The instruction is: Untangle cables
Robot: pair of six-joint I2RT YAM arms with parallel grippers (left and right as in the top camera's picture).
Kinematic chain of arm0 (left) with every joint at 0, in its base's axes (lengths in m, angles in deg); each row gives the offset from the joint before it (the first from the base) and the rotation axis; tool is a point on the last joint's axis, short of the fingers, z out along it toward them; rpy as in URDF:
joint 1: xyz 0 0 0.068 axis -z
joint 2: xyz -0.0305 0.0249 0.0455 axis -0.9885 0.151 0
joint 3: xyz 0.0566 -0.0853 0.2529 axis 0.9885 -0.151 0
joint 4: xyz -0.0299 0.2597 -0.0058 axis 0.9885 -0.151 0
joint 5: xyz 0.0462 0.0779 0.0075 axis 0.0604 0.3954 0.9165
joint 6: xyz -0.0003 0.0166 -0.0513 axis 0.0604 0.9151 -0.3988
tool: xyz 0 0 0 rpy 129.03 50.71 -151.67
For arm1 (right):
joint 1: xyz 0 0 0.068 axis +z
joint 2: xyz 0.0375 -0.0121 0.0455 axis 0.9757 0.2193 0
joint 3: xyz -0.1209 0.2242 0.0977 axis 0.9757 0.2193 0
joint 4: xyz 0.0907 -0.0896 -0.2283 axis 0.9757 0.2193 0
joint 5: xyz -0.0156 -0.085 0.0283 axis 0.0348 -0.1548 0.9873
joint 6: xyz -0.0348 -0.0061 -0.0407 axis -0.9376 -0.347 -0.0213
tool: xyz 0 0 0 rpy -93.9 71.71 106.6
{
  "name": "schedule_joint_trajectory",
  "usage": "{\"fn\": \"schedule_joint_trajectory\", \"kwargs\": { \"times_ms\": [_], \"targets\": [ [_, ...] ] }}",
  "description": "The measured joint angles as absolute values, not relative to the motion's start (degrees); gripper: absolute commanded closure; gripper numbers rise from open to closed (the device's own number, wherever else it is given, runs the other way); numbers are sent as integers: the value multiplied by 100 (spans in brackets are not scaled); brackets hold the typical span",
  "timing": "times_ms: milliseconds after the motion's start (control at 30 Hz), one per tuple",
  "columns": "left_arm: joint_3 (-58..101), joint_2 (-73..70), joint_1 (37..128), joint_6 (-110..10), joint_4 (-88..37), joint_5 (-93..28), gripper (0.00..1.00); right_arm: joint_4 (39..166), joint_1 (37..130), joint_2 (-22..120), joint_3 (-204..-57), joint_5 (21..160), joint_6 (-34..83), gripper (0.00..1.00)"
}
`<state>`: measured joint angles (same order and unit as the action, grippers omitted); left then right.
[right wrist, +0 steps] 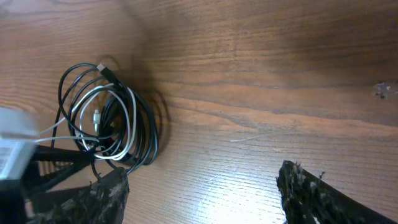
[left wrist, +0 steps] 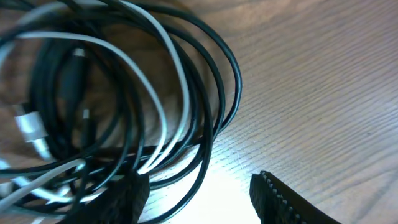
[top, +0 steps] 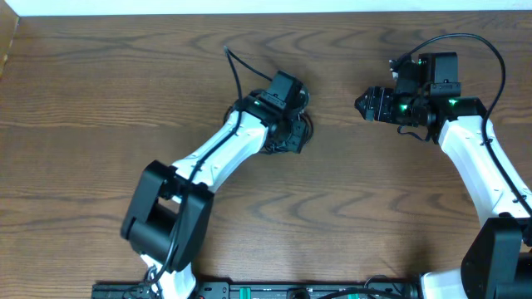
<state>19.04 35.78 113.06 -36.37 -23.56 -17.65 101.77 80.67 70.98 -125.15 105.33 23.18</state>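
The cables [left wrist: 155, 93] lie in one tangled coil of black loops with a white cord woven through, flat on the wooden table. My left gripper [left wrist: 199, 199] is open right at the coil's edge. Its left finger [left wrist: 121, 199] rests over the strands, and the outermost black loop runs into the gap between the jaws. From overhead the left gripper [top: 293, 131] covers most of the cables [top: 283, 148]. My right gripper [top: 362, 105] is open to the right of the coil, apart from it; the right wrist view shows the cables [right wrist: 115, 124] ahead of that gripper [right wrist: 202, 193].
The wooden table [top: 100, 100] stretches bare round the coil. The left arm's white link [right wrist: 12, 146] shows beside the coil in the right wrist view. The right arm's own thick black wire [top: 482, 46] arches over its wrist.
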Motion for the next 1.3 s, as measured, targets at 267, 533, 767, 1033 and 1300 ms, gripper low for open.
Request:
{"fn": "schedule_joint_trajectory", "kwargs": {
  "times_ms": [267,533,767,1033,1300],
  "targets": [
    [1904,3810,11459,-3637,-2181,-1765,43,10177,8067,7098,-12515,10533,2318,25],
    [1904,4133,11459,-3643,-1964,-1765,45,10177,8067,7098,-12515,10531,2316,25],
    [1904,4308,11459,-3774,-1954,-1750,85,10175,8067,7098,-12515,10512,2316,25],
    [1906,4330,11457,-3799,-1954,-1802,93,10177,8067,7098,-12515,10490,2316,24],
    [1906,3412,11450,-3986,-1964,-2060,93,10175,8067,7098,-12515,10488,2316,24]
  ]
}}
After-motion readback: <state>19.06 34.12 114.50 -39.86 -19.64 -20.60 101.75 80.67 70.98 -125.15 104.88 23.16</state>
